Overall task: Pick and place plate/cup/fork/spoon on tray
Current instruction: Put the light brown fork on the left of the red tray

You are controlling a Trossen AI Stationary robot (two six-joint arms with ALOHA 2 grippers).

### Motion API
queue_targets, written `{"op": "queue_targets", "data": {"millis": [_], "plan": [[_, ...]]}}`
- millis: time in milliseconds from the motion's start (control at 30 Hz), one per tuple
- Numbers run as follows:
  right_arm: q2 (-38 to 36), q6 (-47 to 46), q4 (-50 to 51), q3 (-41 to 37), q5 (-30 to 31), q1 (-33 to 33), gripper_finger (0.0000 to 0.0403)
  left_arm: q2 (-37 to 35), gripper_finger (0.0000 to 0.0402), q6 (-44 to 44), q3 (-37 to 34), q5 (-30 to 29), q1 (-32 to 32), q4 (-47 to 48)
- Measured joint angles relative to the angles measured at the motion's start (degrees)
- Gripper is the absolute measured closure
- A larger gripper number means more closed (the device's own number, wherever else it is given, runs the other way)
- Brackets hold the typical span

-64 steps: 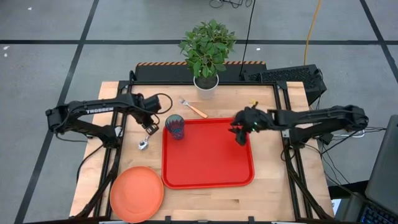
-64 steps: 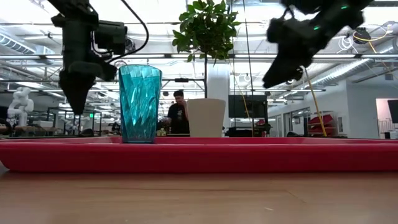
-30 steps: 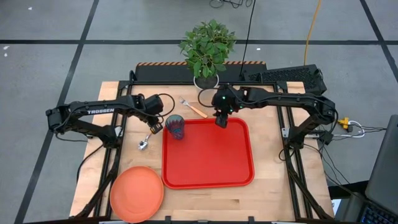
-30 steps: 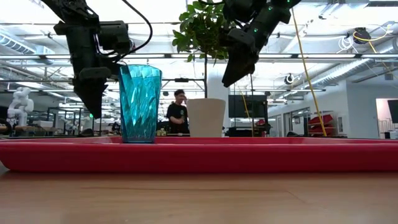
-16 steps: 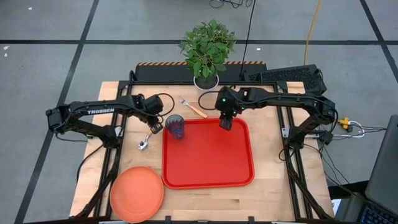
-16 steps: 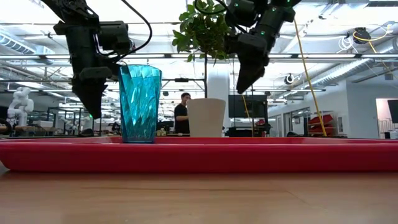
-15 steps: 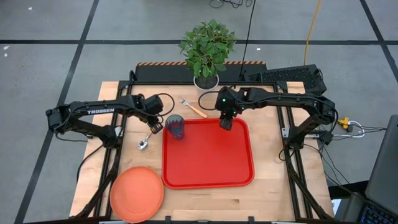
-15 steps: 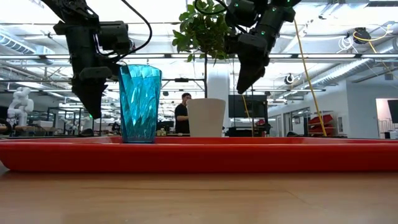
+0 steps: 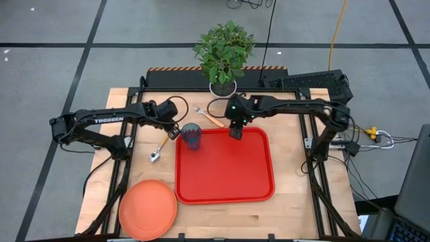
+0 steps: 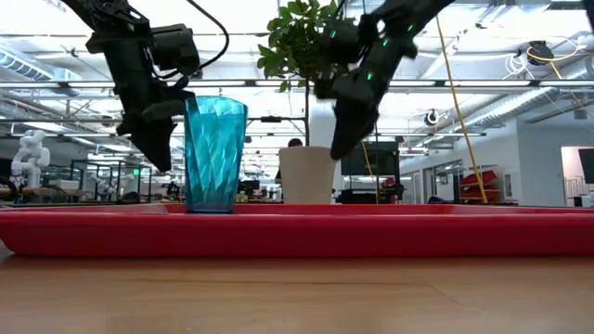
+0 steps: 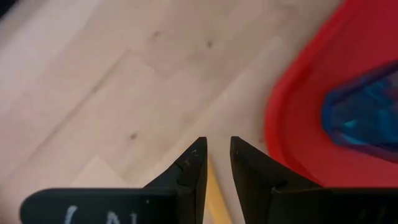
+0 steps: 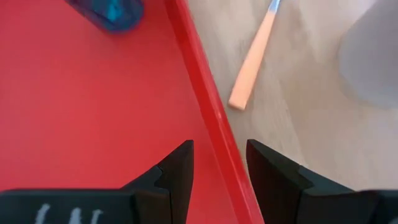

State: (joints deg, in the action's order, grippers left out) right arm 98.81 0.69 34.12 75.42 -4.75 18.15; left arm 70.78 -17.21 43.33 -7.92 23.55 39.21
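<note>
The teal cup stands upright on the far left corner of the red tray; it also shows in the low view. The spoon lies on the wood left of the tray. The fork lies beyond the tray's far edge. The orange plate lies at the near left. My left gripper hovers just left of the cup, over the spoon's handle end, its fingers a narrow gap apart. My right gripper is open and empty above the tray's far rim, near the fork's handle. My left gripper stands close against the cup's left side. I cannot tell whether it touches the cup. Its fingertips point down at the wood and hold nothing.
A white pot with a green plant stands at the far edge, just beyond the fork. Most of the tray's floor is bare. A person stands in the room far behind the table.
My right gripper has swung from the tray's right side to its far edge, then a little toward the table's left and down. My left gripper has moved toward the cup and tipped. The cup has slid a little toward the right on the tray, still upright.
</note>
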Motion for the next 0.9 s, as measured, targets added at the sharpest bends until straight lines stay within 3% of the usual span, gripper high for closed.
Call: {"op": "queue_targets", "data": {"millis": [267, 533, 700, 900], "plan": [[8.9, 2.0, -3.0, 5.3, 0.0, 2.1, 0.0261, 0.0, 0.0327, 1.7, 0.0, -1.7, 0.1, 3.3], [10.1, 1.6, -8.7, 5.6, -0.1, 3.6, 0.0261, 0.0, 0.0327, -0.2, 0.0, -10.1, 0.1, 11.4], [11.6, 0.0, -12.0, 5.7, -4.4, 4.0, 0.0261, 0.0, 0.0327, -0.9, 0.0, -14.0, 0.0, 11.7], [14.2, 0.1, -11.3, 5.7, -4.3, 4.0, 0.0261, 0.0, 0.0327, 0.5, 0.0, -16.2, 0.0, 11.3]]}}
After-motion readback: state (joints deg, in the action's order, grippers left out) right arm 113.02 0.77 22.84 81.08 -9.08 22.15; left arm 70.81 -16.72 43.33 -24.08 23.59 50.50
